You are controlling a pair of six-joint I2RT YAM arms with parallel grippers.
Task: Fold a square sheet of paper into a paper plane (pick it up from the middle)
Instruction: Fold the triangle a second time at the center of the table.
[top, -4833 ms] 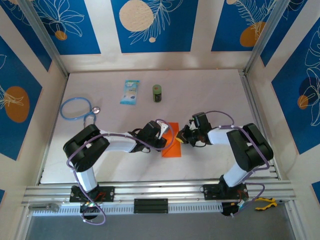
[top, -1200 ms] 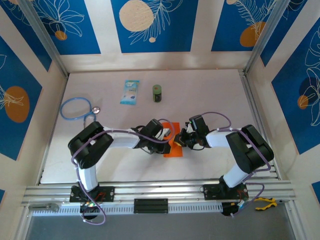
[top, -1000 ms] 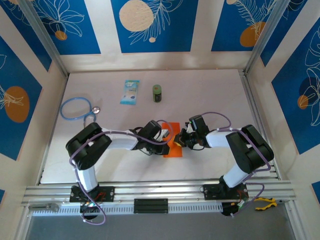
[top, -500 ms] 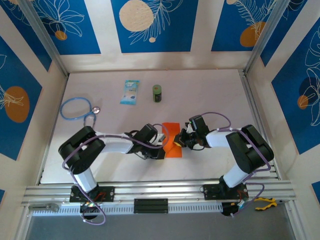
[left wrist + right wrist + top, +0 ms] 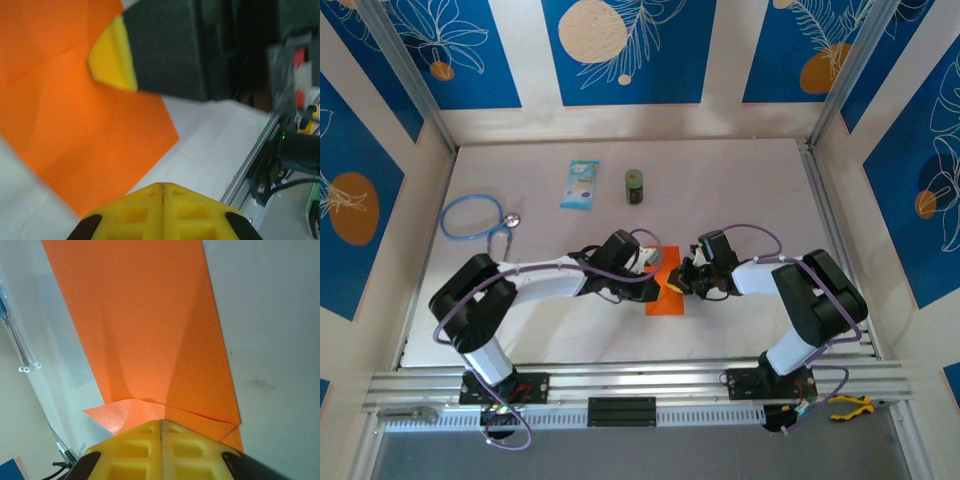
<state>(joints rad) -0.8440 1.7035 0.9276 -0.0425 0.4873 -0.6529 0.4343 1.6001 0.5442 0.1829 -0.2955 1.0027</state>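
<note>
Table open far right; orange sheet edge at closed right gripper.

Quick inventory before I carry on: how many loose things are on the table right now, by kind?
Orange paper sheet: 1
Light-blue packet: 1
Green can: 1
Blue stethoscope: 1
Total: 4
</note>
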